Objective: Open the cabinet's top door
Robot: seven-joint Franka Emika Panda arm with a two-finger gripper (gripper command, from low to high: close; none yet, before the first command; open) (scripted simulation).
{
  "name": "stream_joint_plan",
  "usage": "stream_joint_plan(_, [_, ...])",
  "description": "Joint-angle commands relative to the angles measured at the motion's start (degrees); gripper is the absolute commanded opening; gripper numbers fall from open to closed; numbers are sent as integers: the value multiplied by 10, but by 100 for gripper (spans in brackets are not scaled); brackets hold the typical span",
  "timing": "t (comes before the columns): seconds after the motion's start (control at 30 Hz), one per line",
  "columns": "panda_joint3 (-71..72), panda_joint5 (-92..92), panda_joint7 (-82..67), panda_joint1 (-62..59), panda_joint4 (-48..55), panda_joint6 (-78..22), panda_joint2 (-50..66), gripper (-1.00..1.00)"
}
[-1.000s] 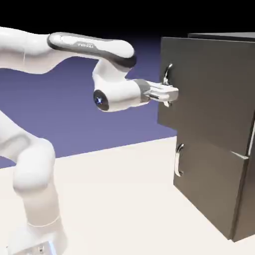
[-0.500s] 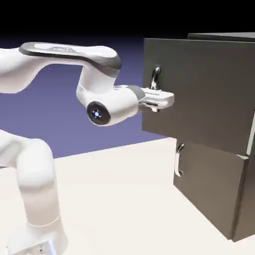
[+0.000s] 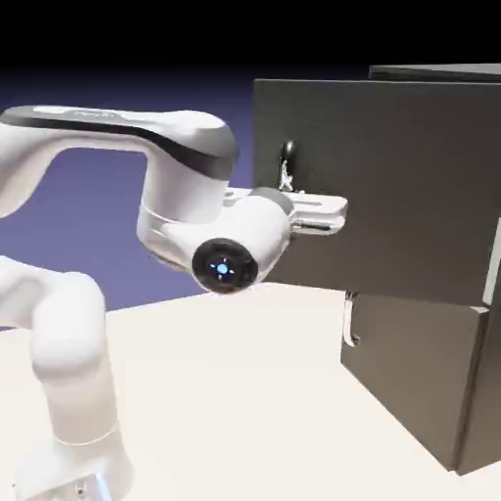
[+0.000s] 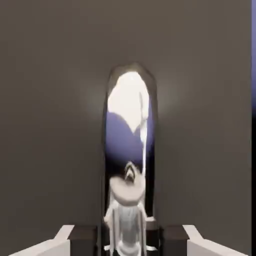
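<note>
1. In the exterior view, the cabinet (image 3: 431,294) is seen at the right side, standing on the pale table (image 3: 245,391).
2. The top door (image 3: 391,186) is shown swung out from the cabinet body, its free edge reaching toward the left of the picture, while the lower door (image 3: 411,372) lies flat and shut.
3. The silver handle (image 3: 287,164) of the top door is seen near that free edge, with only its upper part visible above the hand.
4. The gripper (image 3: 328,215) is held level against the door face at the handle, with the white arm (image 3: 117,157) arched in from the left.
5. A smaller silver handle (image 3: 349,323) is seen on the lower door, untouched.
6. In the hand view, the frame is filled by the dark door panel (image 4: 55,100), and the curved, mirror-like handle (image 4: 129,165) is seen upright in the middle.
7. The gripper (image 4: 128,235) is closed on the handle, whose lower end is caught between the two grey fingertips (image 4: 75,237).
</note>
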Motion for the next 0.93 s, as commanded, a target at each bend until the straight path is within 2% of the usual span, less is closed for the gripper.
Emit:
stream_joint_plan(0.0, [-21,-17,-1,7,15,-26,11,-100])
stream_joint_plan(0.27, [-187,-115,-18,107,155,-211,103,-100])
stream_joint_plan(0.5, [-332,-160,-31,239,274,-332,158,-100])
stream_joint_plan(0.9, [-535,-234,3,489,453,-444,117,-100])
